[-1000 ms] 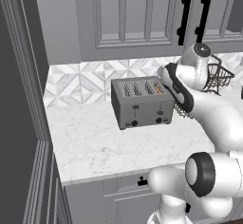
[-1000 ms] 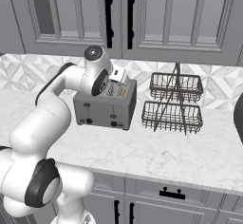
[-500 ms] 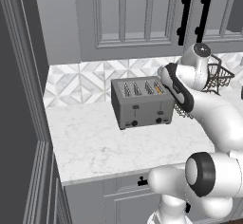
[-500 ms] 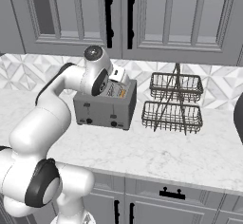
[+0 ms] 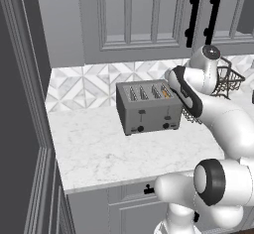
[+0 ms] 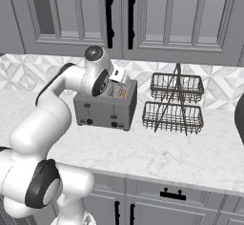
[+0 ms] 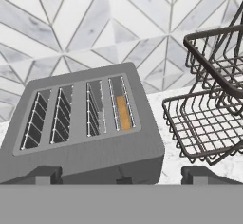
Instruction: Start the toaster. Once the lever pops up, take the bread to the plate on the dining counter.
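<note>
- the toaster (image 5: 149,108) sat on the white marble worktop (image 5: 104,148), its back near the patterned tile backsplash (image 7: 95,23).
- the bread (image 7: 123,112) sat low in the slot nearest the wire basket rack (image 6: 175,104), only its golden top edge visible.
- the gripper (image 7: 122,174) hovered above the toaster's front edge, jaws spread wide and holding nothing.
- the lever (image 5: 167,117) showed as a small black tab on the toaster's front face.
- the wire basket rack stood just beside the toaster.
</note>
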